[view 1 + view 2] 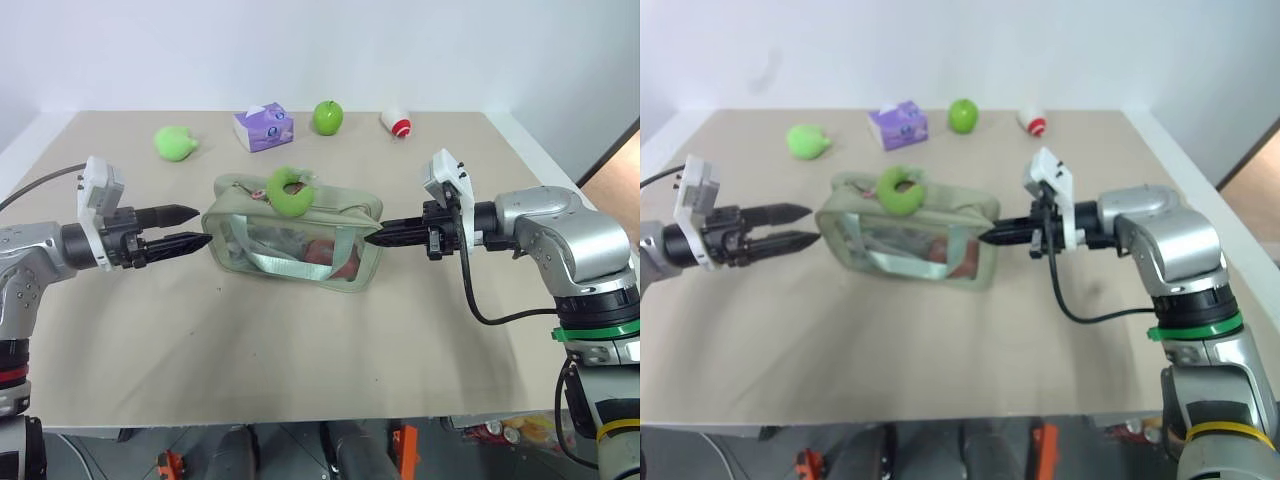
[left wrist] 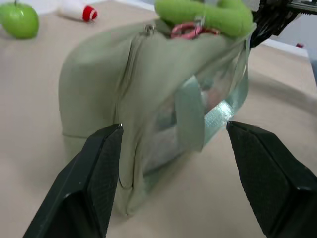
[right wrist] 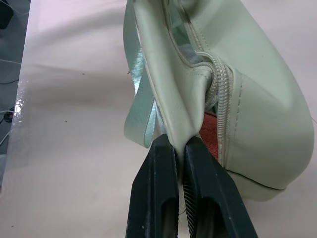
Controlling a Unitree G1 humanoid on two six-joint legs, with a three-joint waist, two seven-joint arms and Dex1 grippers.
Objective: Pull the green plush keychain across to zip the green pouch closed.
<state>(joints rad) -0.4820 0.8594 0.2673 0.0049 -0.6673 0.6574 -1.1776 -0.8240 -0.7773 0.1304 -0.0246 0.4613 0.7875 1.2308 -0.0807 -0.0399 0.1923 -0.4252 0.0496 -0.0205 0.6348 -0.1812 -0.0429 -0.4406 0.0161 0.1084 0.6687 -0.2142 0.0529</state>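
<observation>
keychain atop pouch, between left pincer, right pincer.

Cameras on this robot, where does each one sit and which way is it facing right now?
Head stereo pair: looks down over the table, both arms showing.
Left wrist: looks between the open left gripper fingers at the green pouch end.
Right wrist: looks along the right gripper, shut on the pouch's other end.
Shared: all show the pouch; head and left wrist show the green plush keychain.
</observation>
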